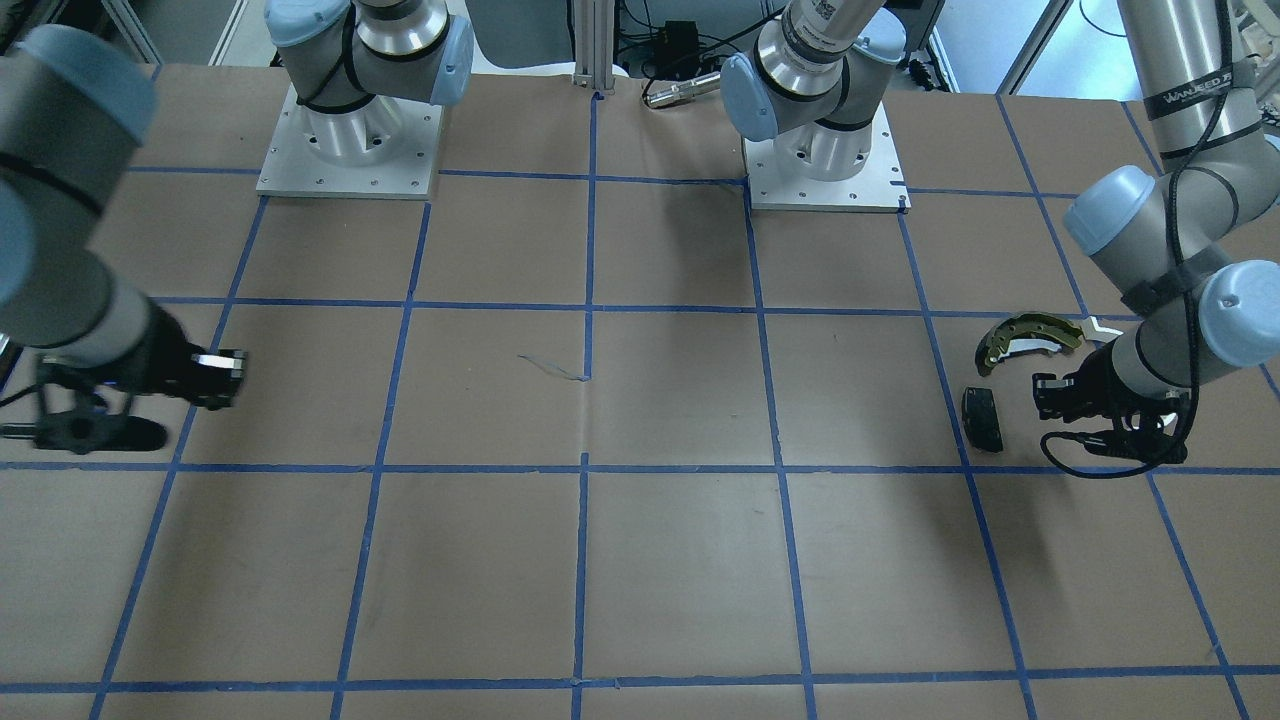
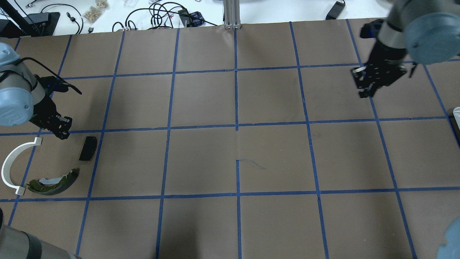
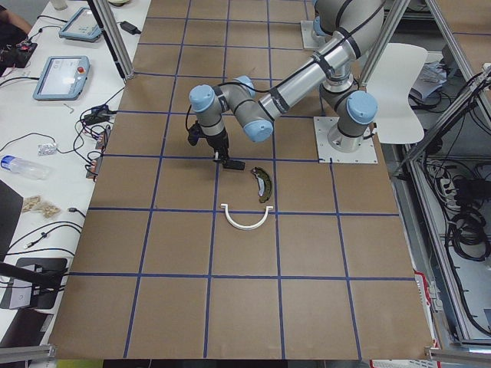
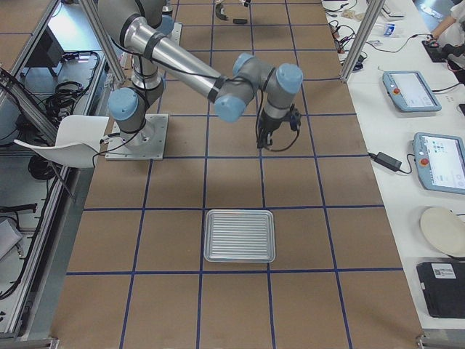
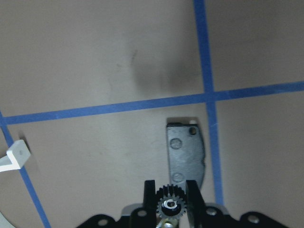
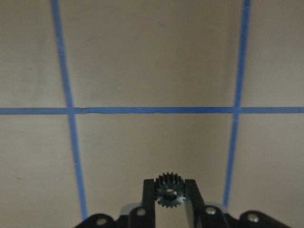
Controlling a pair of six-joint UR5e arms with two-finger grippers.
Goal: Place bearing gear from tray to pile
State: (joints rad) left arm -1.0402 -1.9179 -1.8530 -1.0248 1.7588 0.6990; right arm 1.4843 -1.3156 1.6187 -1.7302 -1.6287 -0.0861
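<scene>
My left gripper point(image 5: 170, 186) is shut on a small dark bearing gear point(image 5: 170, 204). It hovers just beside the black pad point(image 5: 185, 156) of the pile. The pile lies at the overhead view's left: black pad point(image 2: 88, 148), olive-gold brake shoe point(image 2: 54, 181), white arc strip point(image 2: 14, 162). My left gripper point(image 2: 59, 129) is just above-left of the pad there. My right gripper point(image 6: 170, 186) is shut on a second bearing gear point(image 6: 168, 191) above bare table at the far right point(image 2: 366, 84). The ribbed silver tray point(image 4: 240, 235) looks empty; only its edge point(image 2: 457, 113) shows overhead.
The table is brown paper with a blue tape grid point(image 2: 236, 126). The two arm bases point(image 1: 350, 140) point(image 1: 825, 150) stand at the robot's side. Cables and small items point(image 2: 161, 16) lie past the far edge.
</scene>
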